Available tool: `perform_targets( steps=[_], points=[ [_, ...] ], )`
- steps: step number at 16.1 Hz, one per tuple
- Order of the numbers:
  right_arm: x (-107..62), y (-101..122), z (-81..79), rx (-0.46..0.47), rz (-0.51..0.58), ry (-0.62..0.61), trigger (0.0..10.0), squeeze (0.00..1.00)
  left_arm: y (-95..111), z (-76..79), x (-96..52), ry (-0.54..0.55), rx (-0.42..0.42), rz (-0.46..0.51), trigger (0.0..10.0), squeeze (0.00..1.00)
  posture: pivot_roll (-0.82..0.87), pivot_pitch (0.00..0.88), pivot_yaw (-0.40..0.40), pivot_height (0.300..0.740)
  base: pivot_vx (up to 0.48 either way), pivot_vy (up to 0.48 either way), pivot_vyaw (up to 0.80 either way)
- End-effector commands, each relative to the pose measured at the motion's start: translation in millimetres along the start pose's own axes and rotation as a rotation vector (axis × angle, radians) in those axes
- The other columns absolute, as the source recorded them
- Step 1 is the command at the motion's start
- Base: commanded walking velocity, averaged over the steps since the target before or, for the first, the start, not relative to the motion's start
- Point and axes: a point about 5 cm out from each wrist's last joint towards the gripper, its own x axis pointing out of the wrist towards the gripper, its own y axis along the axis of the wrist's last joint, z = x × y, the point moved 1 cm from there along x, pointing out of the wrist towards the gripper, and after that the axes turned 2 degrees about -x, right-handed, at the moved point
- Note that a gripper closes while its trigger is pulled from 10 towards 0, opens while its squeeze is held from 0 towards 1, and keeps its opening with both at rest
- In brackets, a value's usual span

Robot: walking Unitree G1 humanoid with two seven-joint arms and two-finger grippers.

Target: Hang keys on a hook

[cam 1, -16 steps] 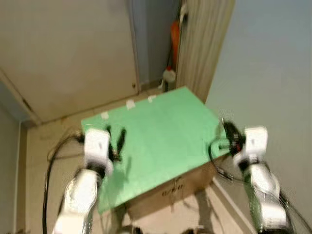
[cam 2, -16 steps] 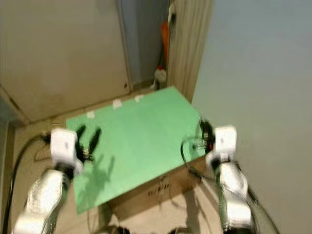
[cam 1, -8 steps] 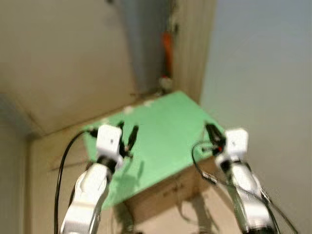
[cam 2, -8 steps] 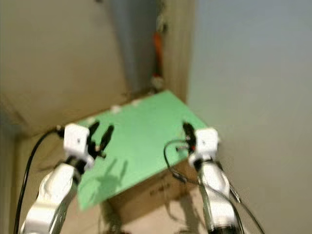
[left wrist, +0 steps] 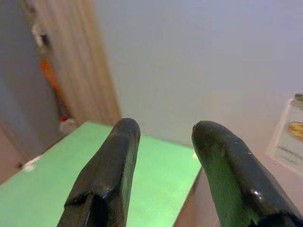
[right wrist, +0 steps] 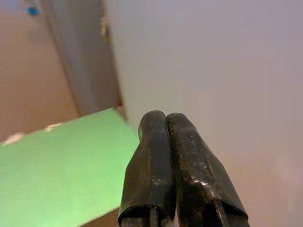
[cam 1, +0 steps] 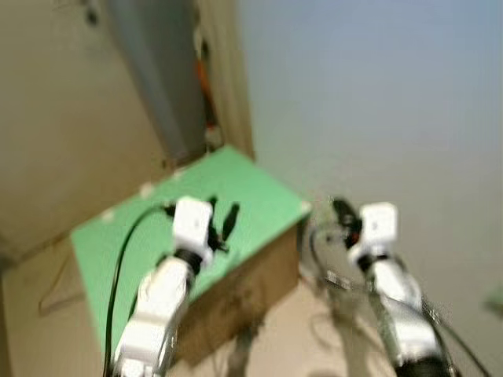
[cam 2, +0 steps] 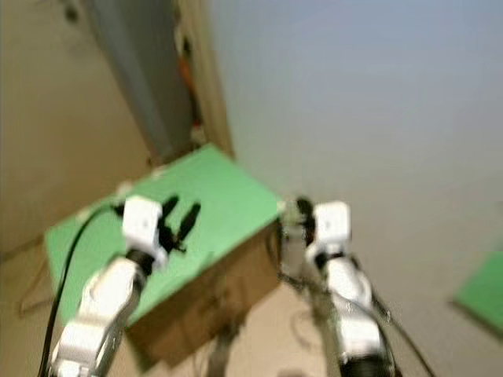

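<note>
Green-topped cardboard box [cam 1: 259, 200] seen below, left hand [cam 1: 220, 220] held over it w/ fingers [left wrist: 106, 175] spread, right hand [right wrist: 166, 165] beside box near pale wall [cam 1: 377, 94], fingers pressed together, keys & hook can't be made out, views blurred.

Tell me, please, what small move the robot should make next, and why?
Probably keep turning to search: the blurred head views show a green-topped box and a bare wall, no keys or hook. The left gripper is open over the box; the right gripper is shut on a clear plastic tag.
</note>
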Motion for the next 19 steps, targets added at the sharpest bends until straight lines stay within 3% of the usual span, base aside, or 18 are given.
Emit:
perform_targets(
  steps=[1,3,19],
  points=[
    [5.8,6.7,-10.7,0.001,0.031,0.034,0.0,0.0,-1.9,-10.5,-2.4,0.031,-0.001,-0.012,10.0,0.0,-0.22,0.0,0.145,0.74,0.0,0.0,0.0],
    [6.1,5.6,-9.9,0.001,0.016,0.035,0.0,0.0,-2.7,-9.7,-1.5,0.021,-0.006,-0.017,10.0,0.0,-0.22,0.0,0.147,0.74,0.0,0.0,0.0],
    [6.9,0.5,-13.7,0.02,0.002,0.071,0.0,0.0,-10.3,-6.7,2.6,-0.006,0.012,-0.045,10.0,0.0,-0.22,0.0,0.137,0.74,0.0,0.0,-0.69]
  ],
)
